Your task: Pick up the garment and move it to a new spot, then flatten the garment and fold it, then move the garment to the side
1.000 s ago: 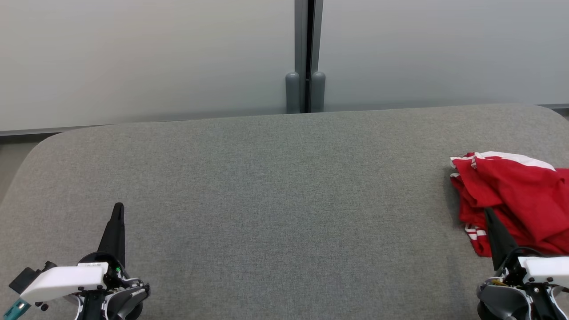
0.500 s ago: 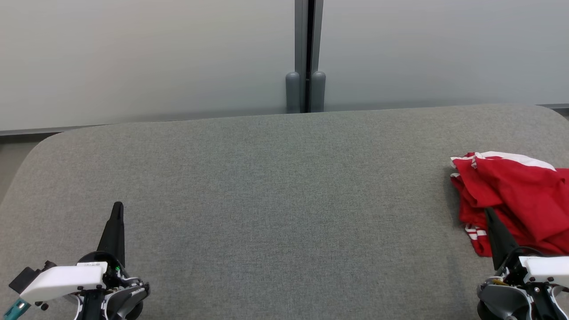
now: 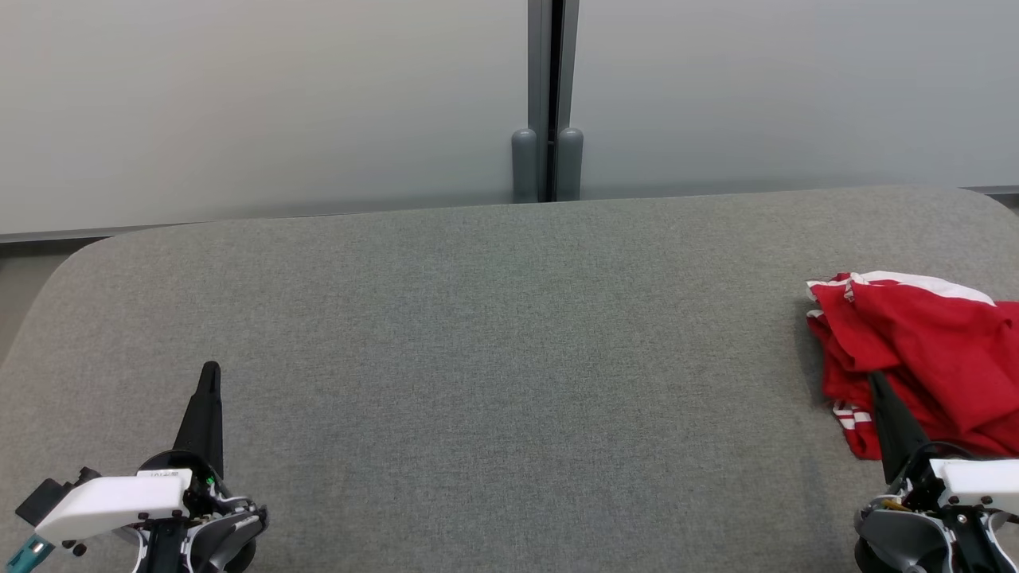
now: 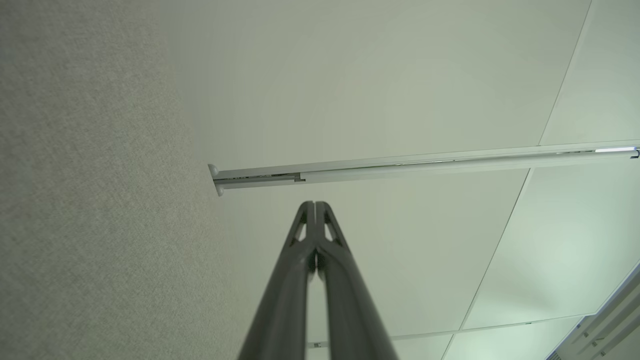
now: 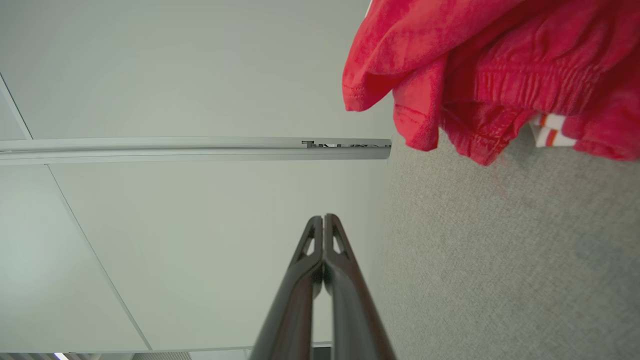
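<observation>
A crumpled red garment point(image 3: 923, 350) with white stripes lies in a heap at the right edge of the grey cloth-covered table point(image 3: 493, 342). The same red garment point(image 5: 490, 70) fills the upper right of the right wrist view. My right gripper point(image 3: 876, 380) stands at the lower right of the head view, shut and empty, its tip over the heap's near edge. Seen from the wrist, the right gripper point(image 5: 324, 218) has its fingers pressed together, apart from the cloth. My left gripper point(image 3: 211, 370) is shut at the lower left, holding nothing; the left gripper point(image 4: 314, 204) shows closed fingers.
A pale wall with a dark vertical post point(image 3: 548, 103) runs behind the table's far edge. The table's rounded left corner point(image 3: 72, 263) drops to the floor. Bare grey cloth spans from the left gripper to the garment.
</observation>
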